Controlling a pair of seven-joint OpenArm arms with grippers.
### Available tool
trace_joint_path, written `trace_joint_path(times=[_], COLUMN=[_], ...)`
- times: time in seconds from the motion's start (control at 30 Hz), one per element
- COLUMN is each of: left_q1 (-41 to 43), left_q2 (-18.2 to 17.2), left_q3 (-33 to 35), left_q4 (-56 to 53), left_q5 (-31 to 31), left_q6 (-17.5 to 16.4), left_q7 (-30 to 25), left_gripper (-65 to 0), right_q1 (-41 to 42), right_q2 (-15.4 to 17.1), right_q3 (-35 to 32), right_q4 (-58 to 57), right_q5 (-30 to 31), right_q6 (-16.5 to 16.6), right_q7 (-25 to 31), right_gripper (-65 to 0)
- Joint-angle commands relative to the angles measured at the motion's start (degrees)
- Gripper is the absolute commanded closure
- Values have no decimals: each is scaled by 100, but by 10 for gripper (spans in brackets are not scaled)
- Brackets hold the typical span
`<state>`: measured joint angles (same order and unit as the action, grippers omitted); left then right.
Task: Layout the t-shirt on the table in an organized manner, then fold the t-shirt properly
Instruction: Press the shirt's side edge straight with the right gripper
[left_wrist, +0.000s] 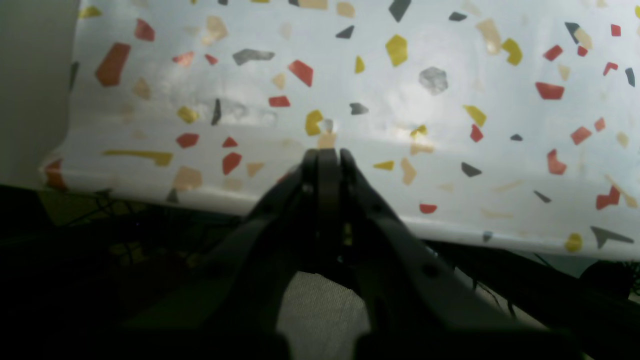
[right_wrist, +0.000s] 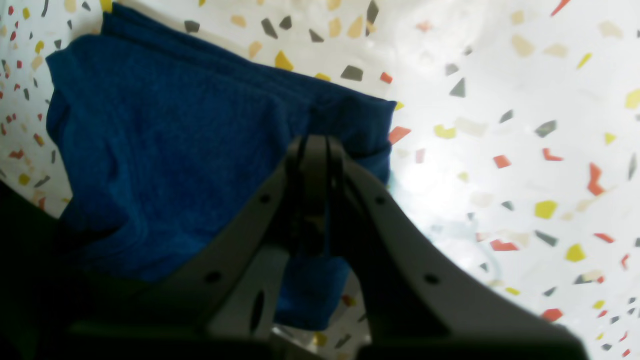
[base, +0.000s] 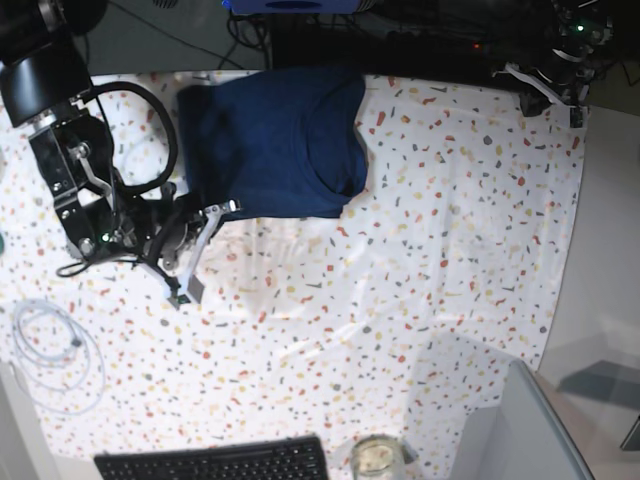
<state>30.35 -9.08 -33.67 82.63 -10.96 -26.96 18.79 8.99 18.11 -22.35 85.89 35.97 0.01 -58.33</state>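
T-shirt (base: 270, 140), upper left of the base view: likely soft, light; best gripped at hem corners. Right gripper (right_wrist: 317, 142) and left gripper (left_wrist: 322, 155): fingertips pressed together, empty.

No legible text, label, brand name, number or sign appears in the left wrist, right wrist or base view; the characters on the black keyboard (base: 215, 464) at the bottom edge of the base view are too small to read.
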Motion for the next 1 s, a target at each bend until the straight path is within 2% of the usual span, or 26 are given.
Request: trace_joint_path(times=[0.0, 0.2, 0.27, 0.3, 0.4, 0.47, 0.5, 0.6, 0.83, 0.97], left_q1=[38, 38, 38, 38, 38, 38, 38, 20, 11, 11], left_q2=[-72, -72, -72, -72, -72, -72, -72, -72, -72, -72], left_q3=[-31, -31, -31, -31, -31, -31, -31, -31, -31, -31], left_q4=[84, 84, 84, 84, 75, 75, 75, 75, 75, 75], left_q5=[-69, -69, -69, -69, -69, -69, -69, -69, -69, -69], left_q6=[10, 10, 10, 10, 10, 10, 10, 10, 10, 10], left_q7=[-107, -107, -107, -107, -107, -107, -107, -107, -107, -107], left_gripper=[0, 0, 0, 0, 0, 0, 0, 0, 0, 0], right_q1=[142, 265, 169, 37, -253, -332, -341, -359, -341, -341], right_q2=[57, 57, 57, 57, 31, 31, 31, 22, 13, 13], right_q3=[59, 68, 138, 235, 472, 463, 463, 455, 455, 455], right_q4=[5, -101, 154, 348, 919, 1007, 998, 778, 365, 374], right_q5=[30, 56, 65, 65, 65, 65, 47, 47, 47, 56], right_q6=[12, 12, 12, 12, 12, 12, 12, 3, 3, 3], right_q7=[96, 44, 35, 8, -203, -238, -229, -229, -229, -229], right_gripper=[0, -3, -26, -66, -290, -413, -438, -429, -329, -321])
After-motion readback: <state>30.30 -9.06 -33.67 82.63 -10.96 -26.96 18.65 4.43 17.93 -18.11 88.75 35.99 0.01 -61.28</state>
